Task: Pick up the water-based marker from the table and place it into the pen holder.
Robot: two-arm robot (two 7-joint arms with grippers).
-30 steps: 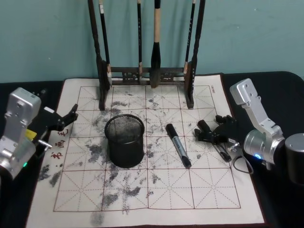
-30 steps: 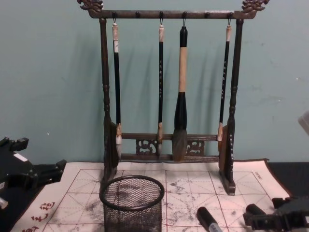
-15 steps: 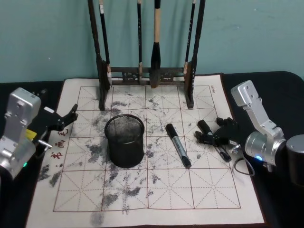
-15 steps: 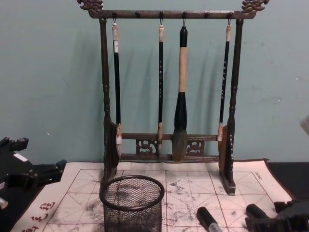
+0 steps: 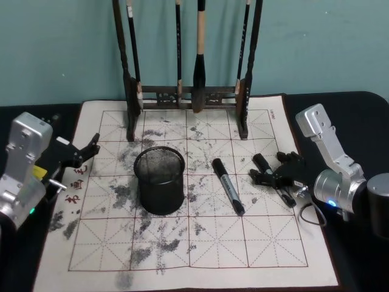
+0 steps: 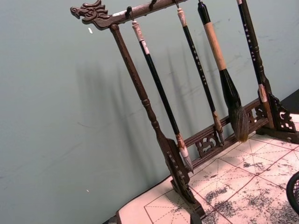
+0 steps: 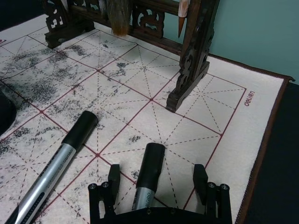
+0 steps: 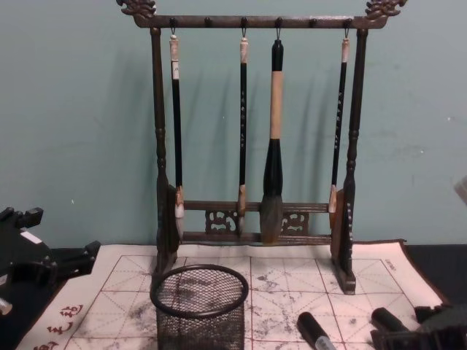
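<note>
Two black-capped grey markers lie on the ink-stained mat. One marker [image 5: 228, 185] [image 7: 56, 168] rests just right of the pen holder [image 5: 159, 180] [image 8: 199, 306], a round black mesh cup. The other marker [image 5: 268, 172] [image 7: 150, 168] lies farther right, between the spread fingers of my right gripper [image 5: 278, 176] [image 7: 156, 179], which is open and low over it; its fingertips [image 7: 113, 176] stand clear of the barrel. My left gripper [image 5: 82, 157] [image 8: 62, 264] hovers open at the mat's left edge, away from both markers.
A tall dark wooden brush rack [image 5: 188, 91] [image 8: 255, 146] with several hanging brushes stands at the back of the white gridded mat [image 5: 182, 255]. Its right foot [image 7: 187, 88] is a short way beyond the right gripper. Black tabletop surrounds the mat.
My right gripper has slid slightly toward the near side and to the right along the right-hand marker, uncovering more of its cap. The left arm, the pen holder and the centre marker have not moved.
</note>
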